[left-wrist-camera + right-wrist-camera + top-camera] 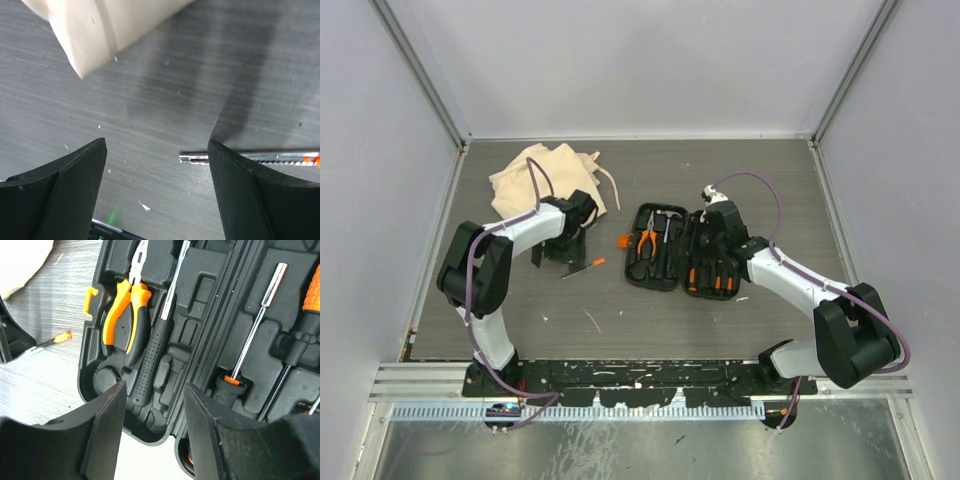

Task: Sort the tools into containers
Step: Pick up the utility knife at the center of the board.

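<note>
Here our left gripper gapes empty with the utility knife, left of the case, under one finger, so closing may knock it away; our right gripper hovers half-open, empty.

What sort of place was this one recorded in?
Probably a lab robot cell, not a workshop: a grey tabletop walled by plain white panels in aluminium rails, left arm and right arm bolted at its near edge, an open tool case as prop.
</note>
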Available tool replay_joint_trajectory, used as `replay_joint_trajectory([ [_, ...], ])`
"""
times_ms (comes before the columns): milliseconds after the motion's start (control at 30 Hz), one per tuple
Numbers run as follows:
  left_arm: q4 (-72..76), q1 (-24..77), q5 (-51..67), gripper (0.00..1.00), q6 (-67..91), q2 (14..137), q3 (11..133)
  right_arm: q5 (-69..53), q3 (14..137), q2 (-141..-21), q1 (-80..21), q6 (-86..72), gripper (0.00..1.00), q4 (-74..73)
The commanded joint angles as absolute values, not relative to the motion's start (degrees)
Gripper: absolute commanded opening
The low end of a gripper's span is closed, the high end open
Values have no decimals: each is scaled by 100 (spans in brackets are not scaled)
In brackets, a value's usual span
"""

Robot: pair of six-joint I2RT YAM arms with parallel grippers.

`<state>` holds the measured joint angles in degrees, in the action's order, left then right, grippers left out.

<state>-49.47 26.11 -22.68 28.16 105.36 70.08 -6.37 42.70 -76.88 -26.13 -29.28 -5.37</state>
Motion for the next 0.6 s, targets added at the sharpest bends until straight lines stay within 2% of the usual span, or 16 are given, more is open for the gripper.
replay_joint_trajectory([
  [0, -5397, 3117, -2037, 84, 3160, 10351, 6744, -718, 4401, -7623, -2602, -3012, 54, -188],
  [167, -5416, 3680, -1981, 84, 3419, 10291, 6651, -677, 4345, -7573, -2607, -3020, 54, -190],
  [567, -5616, 3708, -2369, 84, 3747, 9812, 7188, -576, 4337, -7462, -2604, -3022, 55, -315],
])
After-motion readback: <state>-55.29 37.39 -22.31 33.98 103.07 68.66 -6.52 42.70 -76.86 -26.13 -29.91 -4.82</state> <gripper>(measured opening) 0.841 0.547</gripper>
